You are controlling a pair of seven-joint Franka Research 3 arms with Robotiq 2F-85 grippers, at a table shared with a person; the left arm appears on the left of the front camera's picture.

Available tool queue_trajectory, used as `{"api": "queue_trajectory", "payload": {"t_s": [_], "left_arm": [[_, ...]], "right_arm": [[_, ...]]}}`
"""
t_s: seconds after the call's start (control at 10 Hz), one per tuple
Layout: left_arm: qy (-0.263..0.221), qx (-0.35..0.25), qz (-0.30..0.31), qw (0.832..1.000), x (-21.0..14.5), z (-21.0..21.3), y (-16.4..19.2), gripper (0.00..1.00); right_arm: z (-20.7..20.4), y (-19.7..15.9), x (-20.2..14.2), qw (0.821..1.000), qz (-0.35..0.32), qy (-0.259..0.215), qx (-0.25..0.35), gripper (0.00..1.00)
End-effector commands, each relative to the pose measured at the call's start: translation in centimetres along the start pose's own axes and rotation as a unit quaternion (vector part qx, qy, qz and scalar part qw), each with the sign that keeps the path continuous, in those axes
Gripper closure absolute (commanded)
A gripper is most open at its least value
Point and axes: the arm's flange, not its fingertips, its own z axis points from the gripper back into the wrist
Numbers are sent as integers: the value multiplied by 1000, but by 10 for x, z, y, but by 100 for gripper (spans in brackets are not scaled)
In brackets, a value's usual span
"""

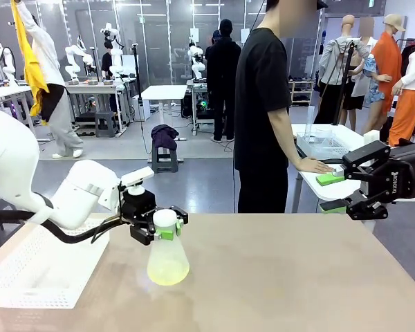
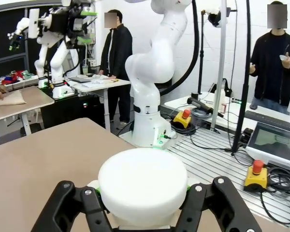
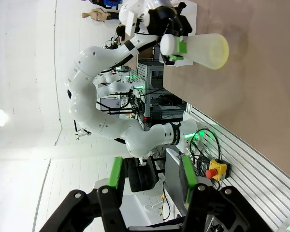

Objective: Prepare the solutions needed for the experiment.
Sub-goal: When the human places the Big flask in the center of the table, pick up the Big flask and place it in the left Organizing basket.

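Frosted conical flask (image 1: 168, 259) with white round cap (image 1: 164, 218) held above tan table (image 1: 297, 277) at 7 o'clock, pale yellow-green see-through liquid (image 1: 169, 276) pooling in its base, left gripper (image 1: 159, 232) clamping the flask neck, right gripper (image 1: 332, 193) hovering at 3 o'clock, jaws gaping wide, white perforated tray (image 1: 28, 277) sitting at 9 o'clock.

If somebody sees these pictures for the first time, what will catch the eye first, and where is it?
Most striking is the frosted conical flask at the table's middle-left, with pale yellow-green liquid in its wide base. The left gripper is shut on its neck, under the white cap. At the right edge, the right gripper hangs open above the table, its green pads apart.
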Motion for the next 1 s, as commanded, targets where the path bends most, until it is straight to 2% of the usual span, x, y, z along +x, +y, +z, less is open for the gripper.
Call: {"api": "queue_trajectory", "payload": {"t_s": [0.0, 0.2, 0.5, 0.9], "left_arm": [[19, -20, -1, 1000, 32, 3, -15, 84], [45, -16, -22, 999, 62, 14, -22, 84], [55, 6, -42, 998, 104, 45, -39, 84], [76, 88, -84, 990, 153, 120, -94, 84]], "right_arm": [[0, 1, 1, 1000, 6, -2, 7, 42], [0, 1, 1, 1000, 6, -2, 7, 42], [0, 1, 1, 1000, 6, -2, 7, 42], [0, 1, 1, 1000, 6, -2, 7, 42]]}}
